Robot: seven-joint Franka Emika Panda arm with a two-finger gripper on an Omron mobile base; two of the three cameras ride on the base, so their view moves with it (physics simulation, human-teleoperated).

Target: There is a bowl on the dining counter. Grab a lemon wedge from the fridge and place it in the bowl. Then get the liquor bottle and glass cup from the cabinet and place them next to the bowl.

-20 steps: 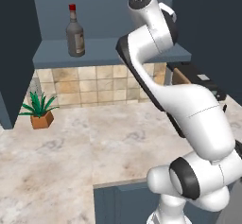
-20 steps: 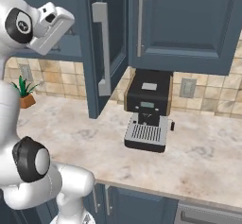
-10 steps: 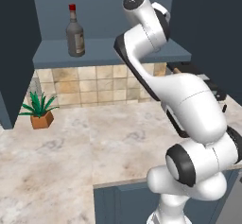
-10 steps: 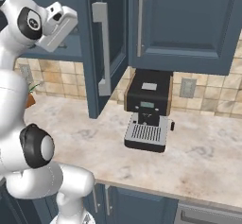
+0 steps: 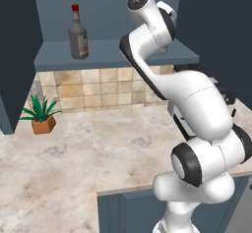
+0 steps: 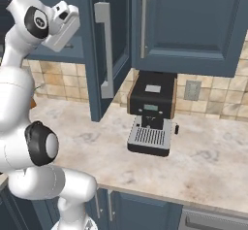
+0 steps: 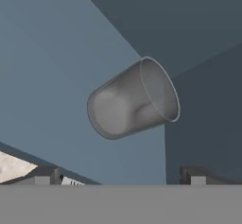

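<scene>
On the shelf of the dark blue wall cabinet [image 5: 113, 55], toward its left end, stands the small grey-brown glass liquor bottle [image 5: 78, 34] with its red cap, upright and untouched. Further right along that shelf, the white arm reaches into the cabinet's right part, where the short grey translucent glass cup [image 7: 133, 99] sits; in the hand view it lies ahead of the two-finger gripper [image 7: 120, 175], centred between the dark fingertips [image 7: 45, 175] but well apart from them. The jaws stand wide apart and hold nothing. Right of the cabinet's open door [image 6: 107, 49], a black coffee machine [image 6: 151, 111] rests on the beige marbled worktop [image 6: 208, 166].

The step in hand looks like the approach to the cup. To do it well, the hand should advance straight along its present line so the tumbler passes between both fingers, low enough to grip the wall, not the rim, while staying off the cabinet's side wall next to the cup. Closing should wait until the fingers flank the cup's middle; thin glass may slip or tip if nudged first.
</scene>
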